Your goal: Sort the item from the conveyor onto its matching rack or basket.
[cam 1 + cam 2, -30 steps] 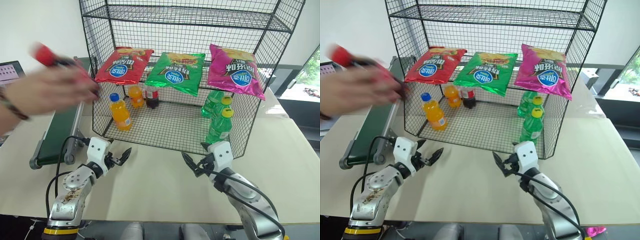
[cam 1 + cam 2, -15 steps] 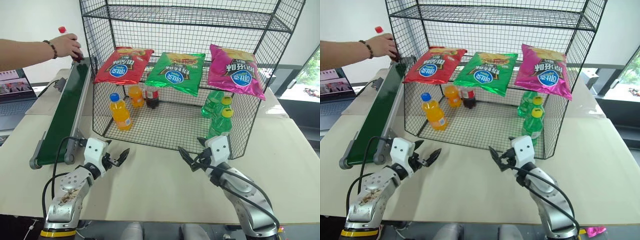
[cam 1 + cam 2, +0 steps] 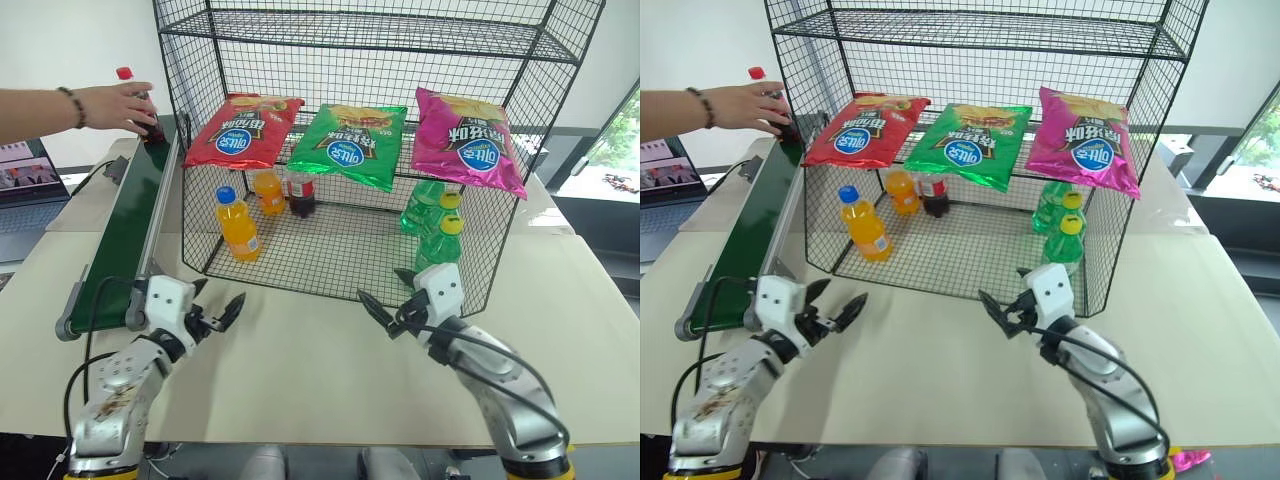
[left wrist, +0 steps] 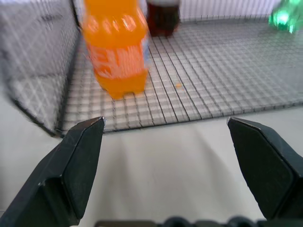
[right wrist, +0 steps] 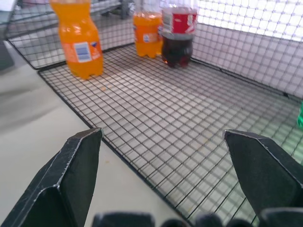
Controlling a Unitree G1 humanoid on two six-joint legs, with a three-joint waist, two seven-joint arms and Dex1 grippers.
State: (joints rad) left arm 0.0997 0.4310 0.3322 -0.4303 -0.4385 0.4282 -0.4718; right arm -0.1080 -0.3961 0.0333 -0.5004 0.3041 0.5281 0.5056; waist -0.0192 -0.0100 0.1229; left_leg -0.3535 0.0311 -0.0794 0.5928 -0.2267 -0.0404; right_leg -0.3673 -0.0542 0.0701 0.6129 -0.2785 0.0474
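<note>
Cola bottle (image 3: 127,88), with red cap, stands at the upper left of the head views, at the far end of the conveyor (image 3: 125,240), and a person's hand (image 3: 118,105) is wrapped around it. Conveyor runs as a dark green belt from the lower left up toward that hand, just beside the left wall of the rack (image 3: 380,150).

Rack occupies the centre and top of the frame. Its middle tier carries 3 snack bags: red (image 3: 243,132), green (image 3: 350,146) and pink (image 3: 465,142). Its bottom tier holds 2 orange-drink bottles (image 3: 237,223), a second cola bottle (image 3: 301,194) at the back, and green bottles (image 3: 436,225) at the right.

Left gripper (image 3: 213,317) sits at the lower left, above the table (image 3: 300,370), fingers spread wide apart and holding nothing. Right gripper (image 3: 385,305) sits at the lower centre-right, in front of the rack's bottom edge, fingers likewise spread wide and holding nothing. Both grippers are well apart from the bottle on the conveyor.

A laptop (image 3: 25,185) lies at the left edge.
</note>
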